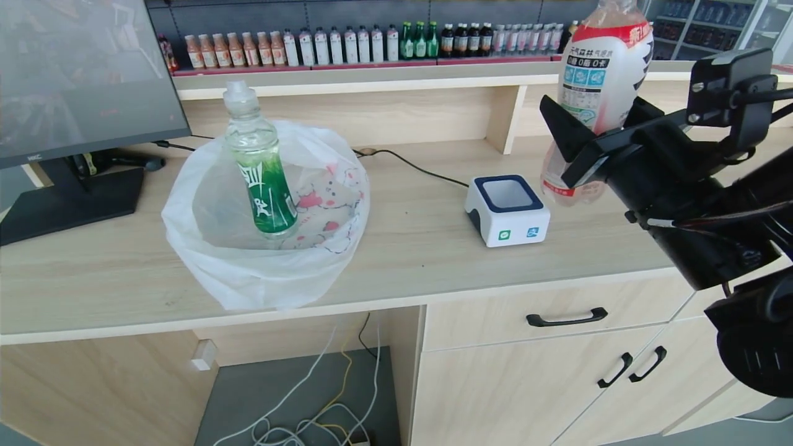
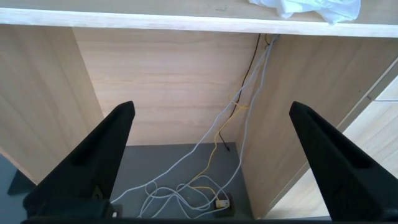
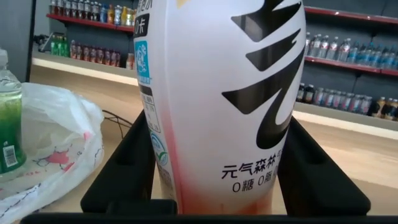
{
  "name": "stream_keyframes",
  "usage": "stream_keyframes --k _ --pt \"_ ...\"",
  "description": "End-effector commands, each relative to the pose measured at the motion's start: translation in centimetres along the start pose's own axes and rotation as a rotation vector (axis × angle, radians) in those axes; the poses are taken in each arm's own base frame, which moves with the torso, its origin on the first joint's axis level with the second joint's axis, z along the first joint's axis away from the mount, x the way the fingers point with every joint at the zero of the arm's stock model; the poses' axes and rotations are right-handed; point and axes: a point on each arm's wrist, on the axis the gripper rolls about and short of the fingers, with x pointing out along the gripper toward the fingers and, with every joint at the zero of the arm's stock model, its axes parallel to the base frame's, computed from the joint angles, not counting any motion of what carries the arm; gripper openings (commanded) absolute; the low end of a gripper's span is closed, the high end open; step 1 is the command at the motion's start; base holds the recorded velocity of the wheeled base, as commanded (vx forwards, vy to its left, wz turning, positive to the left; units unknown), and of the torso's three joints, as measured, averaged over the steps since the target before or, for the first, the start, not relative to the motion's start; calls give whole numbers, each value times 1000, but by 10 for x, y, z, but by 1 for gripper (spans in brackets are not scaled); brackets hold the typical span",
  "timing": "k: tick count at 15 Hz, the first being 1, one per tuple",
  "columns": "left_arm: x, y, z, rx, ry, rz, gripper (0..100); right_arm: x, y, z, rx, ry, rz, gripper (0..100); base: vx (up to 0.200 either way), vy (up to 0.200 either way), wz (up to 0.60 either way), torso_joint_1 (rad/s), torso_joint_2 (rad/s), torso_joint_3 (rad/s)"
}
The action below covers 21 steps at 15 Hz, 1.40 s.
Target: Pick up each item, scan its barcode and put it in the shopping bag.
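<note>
Right gripper (image 1: 604,139) is clamped around the lower half of the pale peach bottle (image 1: 598,74), which it holds up in the air, clear of the counter (image 1: 403,260). The bottle's long axis is close to vertical, cap end up and leaning a touch. The bit that matters: the scanner (image 1: 508,214) sits on the counter below the bottle and a little to the robot's left, window facing up. So my guess is the label has to come down and across to face that window (can't tell where the barcode actually is on the wrap). The shopping bag (image 1: 204,248) is further left again, well apart from the scanner and with its mouth open. The right arm is clearly the nearer one for all this. The left gripper (image 2: 211,107) hangs low in front of the cable nook under the counter, jaws spread wide with nothing between them. Count: two bottles, meaning the held one plus a green bottle (image 1: 263,179) standing upright in the bag. One scanner, one bag.
</note>
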Motion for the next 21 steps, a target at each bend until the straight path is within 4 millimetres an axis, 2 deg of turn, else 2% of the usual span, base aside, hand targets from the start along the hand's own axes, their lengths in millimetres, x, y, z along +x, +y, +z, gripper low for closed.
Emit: stream_keyframes --k 1,5,7,12,15,19,21 --pt "0 0 0 0 -1 0 100 9 2 11 -60 -22 13 0 0 0 0 0 0 0" --pt "0 0 0 -2 -1 2 100 19 7 11 -167 8 39 0 0 0 0 0 0 0" --pt "0 0 0 -2 -1 2 100 28 16 10 -242 -12 100 0 0 0 0 0 0 0" --pt "0 0 0 -2 -1 2 100 30 21 -2 -343 -9 145 0 0 0 0 0 0 0" --pt "0 0 0 -2 -1 2 100 33 17 -14 -403 4 151 0 0 0 0 0 0 0" --pt "0 0 0 -2 -1 2 100 37 -6 -29 -469 -23 231 0 0 0 0 0 0 0" --pt "0 0 0 -2 -1 2 100 41 -4 -32 -482 -42 256 0 0 0 0 0 0 0"
